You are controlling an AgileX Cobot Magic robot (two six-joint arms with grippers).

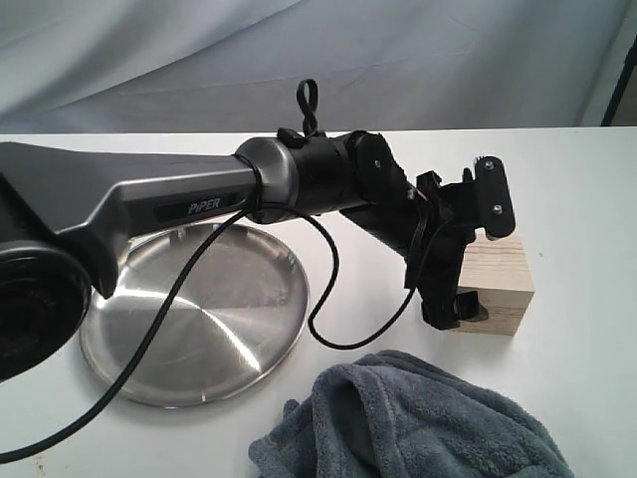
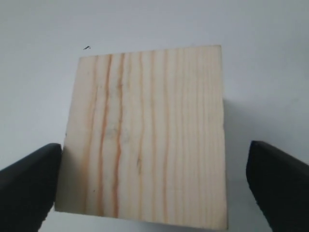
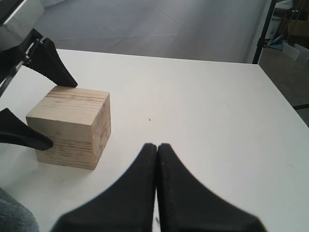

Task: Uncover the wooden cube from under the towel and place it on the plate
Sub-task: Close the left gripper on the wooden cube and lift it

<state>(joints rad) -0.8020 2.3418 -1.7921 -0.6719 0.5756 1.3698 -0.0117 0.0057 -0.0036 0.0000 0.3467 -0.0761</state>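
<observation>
The wooden cube [image 1: 501, 282] sits bare on the white desk [image 1: 577, 199], to the right of the plate [image 1: 199, 329] and apart from it, while the towel [image 1: 418, 423] lies bunched in a heap nearer the exterior camera, clear of the cube. The left claw [image 1: 478, 249] hangs released around the cube with one finger on either side; one finger is right at a side face and the other stands off, so nothing is gripped. The right claw [image 3: 157, 147] is clenched, its fingers pressed together on nothing, well above bare desk, off to the side of the cube.
</observation>
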